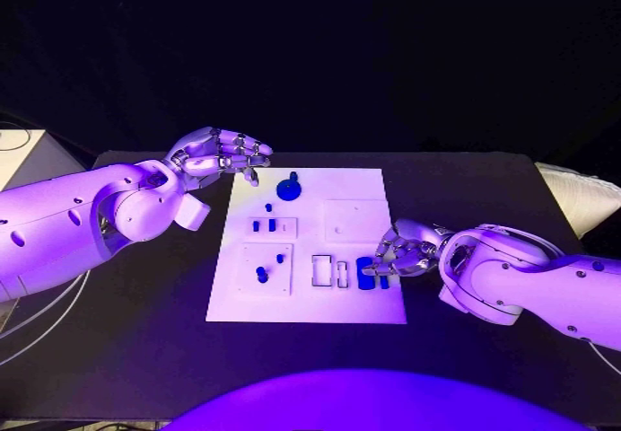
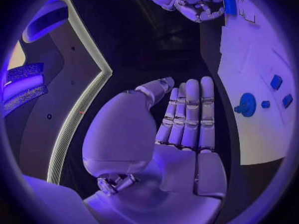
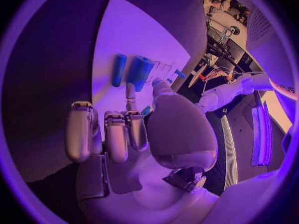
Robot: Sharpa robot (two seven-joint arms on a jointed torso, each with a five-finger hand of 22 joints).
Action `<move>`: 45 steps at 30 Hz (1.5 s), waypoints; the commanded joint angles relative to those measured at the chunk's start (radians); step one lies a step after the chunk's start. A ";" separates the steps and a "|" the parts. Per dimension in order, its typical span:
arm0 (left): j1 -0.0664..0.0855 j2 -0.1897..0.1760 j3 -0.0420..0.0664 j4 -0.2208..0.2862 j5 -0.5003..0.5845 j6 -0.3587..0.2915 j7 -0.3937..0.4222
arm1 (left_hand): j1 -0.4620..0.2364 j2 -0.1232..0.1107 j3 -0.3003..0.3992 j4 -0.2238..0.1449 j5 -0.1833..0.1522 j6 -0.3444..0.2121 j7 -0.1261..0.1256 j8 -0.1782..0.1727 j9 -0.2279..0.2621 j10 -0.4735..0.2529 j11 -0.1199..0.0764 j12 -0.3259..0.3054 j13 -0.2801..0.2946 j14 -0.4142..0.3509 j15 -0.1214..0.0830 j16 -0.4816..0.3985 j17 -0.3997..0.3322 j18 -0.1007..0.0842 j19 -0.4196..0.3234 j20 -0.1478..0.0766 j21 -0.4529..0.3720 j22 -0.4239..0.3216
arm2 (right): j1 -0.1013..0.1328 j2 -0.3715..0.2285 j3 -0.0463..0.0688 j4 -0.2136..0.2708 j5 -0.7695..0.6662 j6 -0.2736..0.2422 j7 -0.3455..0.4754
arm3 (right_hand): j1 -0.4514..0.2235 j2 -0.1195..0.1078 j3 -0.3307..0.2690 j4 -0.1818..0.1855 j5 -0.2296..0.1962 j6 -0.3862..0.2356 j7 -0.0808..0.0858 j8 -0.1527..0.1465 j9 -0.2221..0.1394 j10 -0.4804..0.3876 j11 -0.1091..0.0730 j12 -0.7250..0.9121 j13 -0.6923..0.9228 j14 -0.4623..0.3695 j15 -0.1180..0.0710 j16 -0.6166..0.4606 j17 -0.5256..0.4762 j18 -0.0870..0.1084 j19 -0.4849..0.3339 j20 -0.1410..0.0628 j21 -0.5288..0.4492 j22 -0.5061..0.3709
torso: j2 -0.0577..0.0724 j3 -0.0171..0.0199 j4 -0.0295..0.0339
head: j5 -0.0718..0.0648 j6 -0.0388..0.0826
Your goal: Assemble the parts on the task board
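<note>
Plainly the risk sits at the lower right of the task board, where the right hand curls over two upright blue parts beside the empty slots; whether its fingers actually pinch one I cannot tell. If they close off-centre, a part could tip or slide across the plate. The left hand hovers at the board's upper left corner, fingers partly curled and holding nothing, near the round blue part, and could nudge it.
</note>
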 commanded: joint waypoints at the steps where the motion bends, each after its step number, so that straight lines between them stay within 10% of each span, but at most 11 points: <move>1: 0.000 0.000 0.000 0.004 0.009 0.002 0.010 | 0.001 0.002 -0.002 -0.001 0.006 0.001 0.006 -0.007 -0.001 -0.002 0.004 -0.006 -0.002 -0.003 0.000 -0.006 -0.001 0.013 -0.005 0.001 0.003 0.001 | -0.004 0.015 0.000 -0.005 -0.044 0.037 -0.047 | -0.010 0.004 -0.007 0.000 -0.007 -0.005 -0.003 0.006 0.002 0.067 -0.002 0.004 0.200 0.100 -0.008 0.003 0.242 -0.020 0.075 -0.007 0.005 0.182 | 0.001 0.0013 -0.0021 | 0.000 0.000; 31: 0.000 -0.002 0.000 0.005 0.009 0.014 -0.002 | -0.001 0.002 -0.002 0.000 0.006 0.002 0.006 -0.007 -0.001 -0.003 0.004 -0.006 -0.002 -0.003 0.000 -0.006 -0.001 0.013 -0.006 0.001 0.004 0.001 | -0.035 0.146 -0.002 -0.081 -0.134 0.022 -0.098 | -0.005 -0.005 -0.060 0.000 -0.021 -0.022 0.001 0.009 0.007 0.055 0.002 -0.010 0.188 0.100 -0.004 0.004 0.244 -0.020 0.072 -0.004 0.005 0.187 | 0.000 0.0003 -0.0025 | 0.008 0.000; 37: 0.000 -0.003 0.000 0.005 0.009 0.015 -0.004 | -0.001 0.002 -0.002 0.000 0.006 0.002 0.006 -0.007 -0.001 -0.003 0.004 -0.006 -0.002 -0.003 0.000 -0.006 -0.001 0.013 -0.006 0.001 0.004 0.001 | -0.036 0.143 -0.002 -0.086 -0.132 0.016 -0.102 | 0.080 0.019 -0.054 -0.008 0.126 -0.035 0.005 0.008 0.007 0.054 0.005 -0.013 0.190 0.100 -0.001 0.004 0.245 -0.020 0.070 0.000 0.007 0.192 | 0.000 0.0005 -0.0026 | 0.009 0.000; 45: 0.001 -0.004 0.000 0.003 0.009 0.020 -0.010 | -0.002 0.003 -0.002 0.000 0.006 0.002 0.006 -0.007 -0.002 -0.003 0.004 -0.006 -0.002 -0.003 0.000 -0.006 -0.001 0.013 -0.008 0.002 0.004 0.002 | -0.031 0.108 -0.002 -0.061 0.003 -0.065 -0.088 | 0.109 0.044 0.007 -0.001 0.173 -0.004 -0.006 0.013 0.001 0.072 -0.004 0.007 0.214 0.102 -0.008 0.006 0.252 -0.022 0.073 -0.004 0.024 0.200 | -0.001 -0.0002 -0.0013 | 0.011 0.000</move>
